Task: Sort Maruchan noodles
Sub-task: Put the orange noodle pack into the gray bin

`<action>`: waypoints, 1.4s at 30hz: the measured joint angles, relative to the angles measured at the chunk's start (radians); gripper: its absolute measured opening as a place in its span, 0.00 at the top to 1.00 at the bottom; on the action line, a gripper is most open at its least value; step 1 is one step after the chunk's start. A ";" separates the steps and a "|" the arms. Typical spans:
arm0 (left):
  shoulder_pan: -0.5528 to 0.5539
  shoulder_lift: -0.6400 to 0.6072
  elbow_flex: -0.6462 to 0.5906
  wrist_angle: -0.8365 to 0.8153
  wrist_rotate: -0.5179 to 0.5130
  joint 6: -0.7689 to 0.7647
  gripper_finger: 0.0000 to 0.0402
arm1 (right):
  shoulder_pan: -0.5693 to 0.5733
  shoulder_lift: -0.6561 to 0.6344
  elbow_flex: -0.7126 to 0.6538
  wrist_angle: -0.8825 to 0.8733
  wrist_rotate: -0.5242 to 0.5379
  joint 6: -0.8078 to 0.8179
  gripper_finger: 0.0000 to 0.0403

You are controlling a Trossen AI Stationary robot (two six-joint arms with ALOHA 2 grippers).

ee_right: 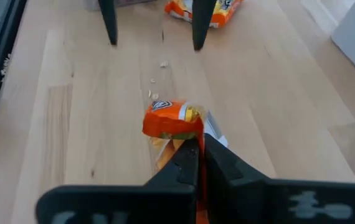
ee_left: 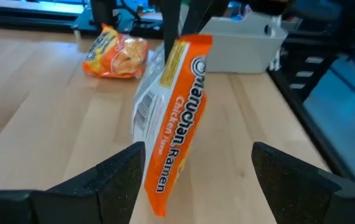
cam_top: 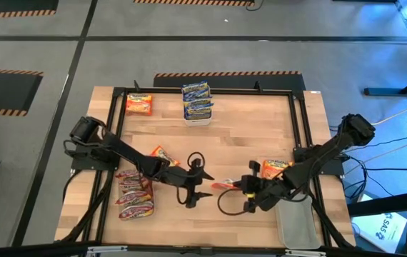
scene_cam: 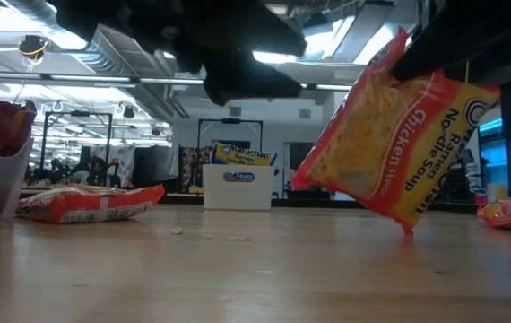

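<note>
An orange Maruchan packet [cam_top: 225, 184] hangs in my right gripper [ee_right: 199, 146], which is shut on it near the table's middle. In the low view the packet [scene_cam: 399, 144] hangs tilted. My left gripper [cam_top: 203, 188] is open just left of it and touches nothing. In the left wrist view its two fingers stand wide on either side of the packet [ee_left: 174, 106]. Two more orange packets [cam_top: 164, 155] [cam_top: 275, 168] lie flat on the table, and another [cam_top: 139, 105] lies at the far left. My right gripper pinches the orange packet between its two shut fingers [ee_right: 187, 158] at one upper end [scene_cam: 397, 49]. The fingers come from the table's right side, slanting down. The packet hangs below them, tilted, its lower corner [scene_cam: 408, 229] just above the tabletop.
A white tub of blue packets [cam_top: 198, 103] stands at the far edge. Red packets [cam_top: 133, 194] are stacked at the near left, beside the left arm. A clear tub [cam_top: 296, 225] sits at the near right. Crumbs [ee_right: 156, 87] lie on the wood. A black frame [cam_top: 300, 121] borders the table.
</note>
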 joint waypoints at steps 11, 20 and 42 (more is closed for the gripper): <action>0.008 0.174 0.175 -0.028 -0.105 0.093 0.29 | -0.023 0.000 0.000 0.009 -0.033 0.001 1.00; 0.034 0.265 0.244 -0.053 -0.134 0.097 0.29 | -0.023 0.000 0.000 0.061 -0.041 -0.004 1.00; 0.018 0.240 0.246 -0.069 -0.072 0.097 0.77 | -0.022 -0.063 0.002 0.011 -0.100 0.001 0.85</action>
